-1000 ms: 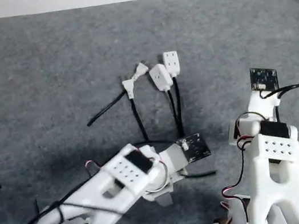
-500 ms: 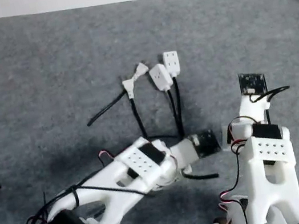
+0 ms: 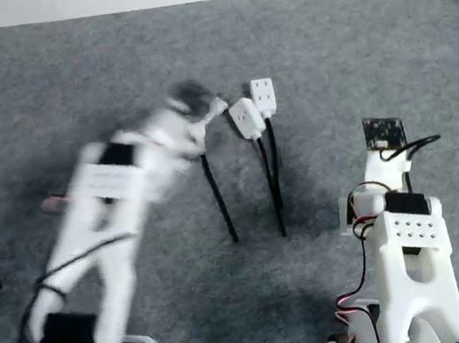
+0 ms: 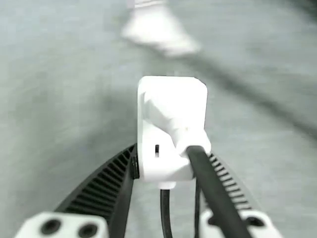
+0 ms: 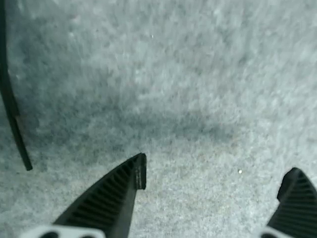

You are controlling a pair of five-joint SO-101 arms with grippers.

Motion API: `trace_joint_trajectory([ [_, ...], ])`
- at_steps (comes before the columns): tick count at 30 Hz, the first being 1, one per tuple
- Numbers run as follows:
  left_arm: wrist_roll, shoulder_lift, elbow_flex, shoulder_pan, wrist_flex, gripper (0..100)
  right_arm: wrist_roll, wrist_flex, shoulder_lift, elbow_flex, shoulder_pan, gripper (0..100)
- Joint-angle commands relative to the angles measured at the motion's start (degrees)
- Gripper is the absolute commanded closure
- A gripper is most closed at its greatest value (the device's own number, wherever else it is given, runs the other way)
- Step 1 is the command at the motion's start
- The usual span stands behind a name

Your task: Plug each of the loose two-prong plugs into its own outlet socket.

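Left jaws (image 4: 173,154) were clamped on a white connector (image 4: 171,114), pinching it from both sides, with its black cable (image 4: 213,193) running back over one jaw. Couldn't tell from that side whether it was a plug or a socket.

High view: left arm (image 3: 115,178) was stretched out, and its tip was over the near-left end of the connector cluster. It was motion-blurred, so no detail at the tip. Just beside the tip lay a loose plug (image 3: 216,105), then two outlet sockets, one angled (image 3: 247,118) and one square-on (image 3: 262,95), touching or nearly so. Their black leads (image 3: 272,182) ran back toward the arms, and another lead (image 3: 219,200) ran alongside.

Right arm (image 3: 409,229) sat well apart from the cluster. Right jaws (image 5: 216,171) were wide apart over bare grey worktop (image 3: 367,41), holding nothing, with one black lead (image 5: 12,124) off to the side.
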Motion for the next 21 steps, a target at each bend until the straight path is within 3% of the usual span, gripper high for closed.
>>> trace_joint_trajectory([
  [1,-5.0,5.4,-11.0,-20.3,-3.7,99,-0.4,-1.5,-0.1,-0.1,-0.4,60.1],
  [6,-5.0,24.0,-32.3,-31.6,0.8,99,-0.4,-1.6,-0.1,-0.1,-0.4,60.1],
  [13,-5.0,54.5,-74.1,-39.5,16.1,99,-0.4,-1.6,-0.1,0.0,-0.4,60.1],
  [21,-5.4,81.0,-114.2,-48.8,25.8,99,-0.4,-1.7,-0.1,0.8,-0.4,60.1],
])
